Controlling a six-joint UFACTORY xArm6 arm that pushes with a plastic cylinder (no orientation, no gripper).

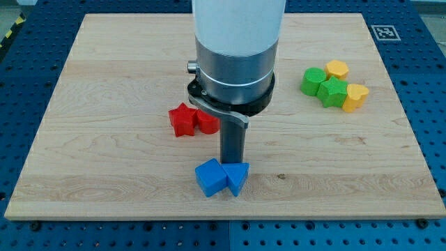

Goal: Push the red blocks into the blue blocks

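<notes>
Tip (232, 164) just behind blue blocks (221, 177); red blocks (192, 120) to view's left, apart; no jaws, nothing held

Two red blocks (192, 120); two blue (221, 177); two green (323, 85); two yellow (346, 84).

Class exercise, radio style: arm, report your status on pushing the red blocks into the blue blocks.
My tip down just behind the blue blocks. Red blocks together, up-left of tip, apart from blue. Nothing between the pairs but my rod. Green and yellow cluster far right.
</notes>
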